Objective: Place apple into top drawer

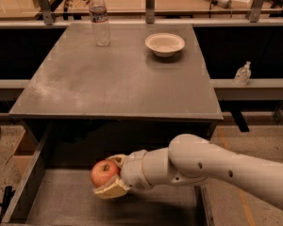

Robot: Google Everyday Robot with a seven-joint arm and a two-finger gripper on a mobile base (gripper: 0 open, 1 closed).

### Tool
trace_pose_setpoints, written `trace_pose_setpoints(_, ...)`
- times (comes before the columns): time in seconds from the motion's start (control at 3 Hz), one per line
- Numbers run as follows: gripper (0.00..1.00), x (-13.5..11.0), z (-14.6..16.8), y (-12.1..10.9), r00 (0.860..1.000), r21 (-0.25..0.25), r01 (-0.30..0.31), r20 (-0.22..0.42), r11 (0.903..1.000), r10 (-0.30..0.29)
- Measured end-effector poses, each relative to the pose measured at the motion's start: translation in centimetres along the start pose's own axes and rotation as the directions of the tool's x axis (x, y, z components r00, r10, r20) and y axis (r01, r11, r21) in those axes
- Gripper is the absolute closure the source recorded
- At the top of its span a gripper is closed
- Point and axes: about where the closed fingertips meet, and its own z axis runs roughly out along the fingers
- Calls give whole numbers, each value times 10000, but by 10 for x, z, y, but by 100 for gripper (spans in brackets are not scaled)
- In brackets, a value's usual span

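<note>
The red-orange apple (104, 173) is held in my gripper (111, 175), whose cream fingers (111, 190) close around it from the right. The white arm reaches in from the lower right. The apple hangs over the open top drawer (56, 206), a wide grey metal drawer pulled out below the tabletop's front edge, a little above its scuffed bottom near the middle.
The grey tabletop (118, 79) above the drawer carries a clear water bottle (100, 20) at the back left and a white bowl (164, 44) at the back right. A small spray bottle (242, 74) stands on a ledge to the right.
</note>
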Motion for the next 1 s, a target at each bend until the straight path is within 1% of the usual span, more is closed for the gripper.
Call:
trace_pose_setpoints(0.33,100,27,19,-14,9985,944,-205,-477,9953,251)
trace_pose_setpoints(0.67,82,42,26,-33,9967,1820,-176,-749,9831,317)
trace_pose_setpoints(1.0,59,47,25,-43,9957,2257,-29,-898,9742,238)
